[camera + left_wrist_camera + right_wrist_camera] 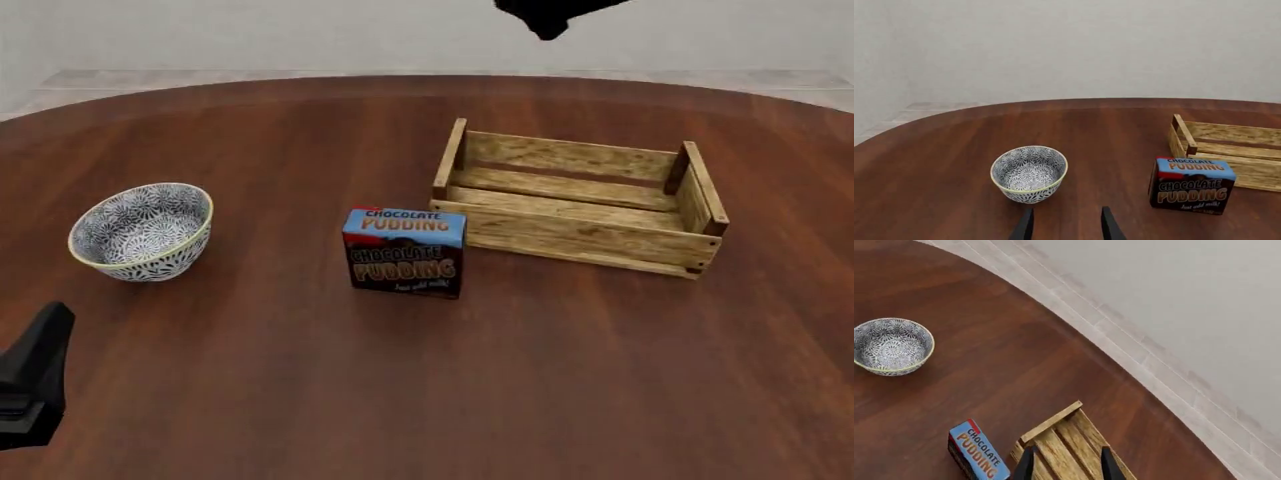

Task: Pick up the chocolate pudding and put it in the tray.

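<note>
Approach step, nothing grasped: chocolate pudding (404, 252) stood upright mid-table, just beside the tray's (577, 241) near-left corner; left gripper (1066, 224) and right gripper (1066, 462) both parted, empty; next called for closing in on the carton.

Little of the robot's body showed. In each wrist view two slim black fingers (1025, 226) tapered to narrow tips, matte and unmarked, the right arm's pair (1026, 465) matching the left's in shape and colour. In the front view the left arm (32, 380) was a black angular block with a pointed upper corner and a faint grey seam, while the right arm (550, 14) was only a flat black silhouette. No cables, screws or lettering could be made out.
</note>
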Robot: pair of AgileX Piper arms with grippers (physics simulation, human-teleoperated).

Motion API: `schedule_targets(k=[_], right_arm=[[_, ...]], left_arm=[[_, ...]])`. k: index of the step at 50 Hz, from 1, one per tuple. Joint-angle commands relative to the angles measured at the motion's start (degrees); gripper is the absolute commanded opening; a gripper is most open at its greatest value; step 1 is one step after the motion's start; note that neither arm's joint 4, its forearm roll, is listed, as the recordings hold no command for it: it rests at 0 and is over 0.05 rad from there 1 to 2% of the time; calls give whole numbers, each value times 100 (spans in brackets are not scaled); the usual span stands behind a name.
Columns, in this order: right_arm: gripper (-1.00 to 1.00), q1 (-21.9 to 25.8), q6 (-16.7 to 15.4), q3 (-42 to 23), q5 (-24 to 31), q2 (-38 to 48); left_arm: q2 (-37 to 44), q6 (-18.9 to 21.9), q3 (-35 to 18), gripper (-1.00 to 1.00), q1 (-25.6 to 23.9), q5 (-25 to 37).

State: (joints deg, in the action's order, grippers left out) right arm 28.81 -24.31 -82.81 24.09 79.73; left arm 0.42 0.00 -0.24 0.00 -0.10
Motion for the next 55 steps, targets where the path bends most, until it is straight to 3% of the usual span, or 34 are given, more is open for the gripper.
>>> schedule_targets(k=[1,14,27,55], right_arm=[[100,433,-289,-626,462,728],[100,577,-590,-1450,1279,1340],[100,683,-883,-1988,1744,1835],[100,852,-1484,-2040,2267,2257]], left_arm=[[0,0,0,100,0,0],[0,0,0,100,0,0],[0,0,0,100,0,0],[0,0,0,100,0,0]])
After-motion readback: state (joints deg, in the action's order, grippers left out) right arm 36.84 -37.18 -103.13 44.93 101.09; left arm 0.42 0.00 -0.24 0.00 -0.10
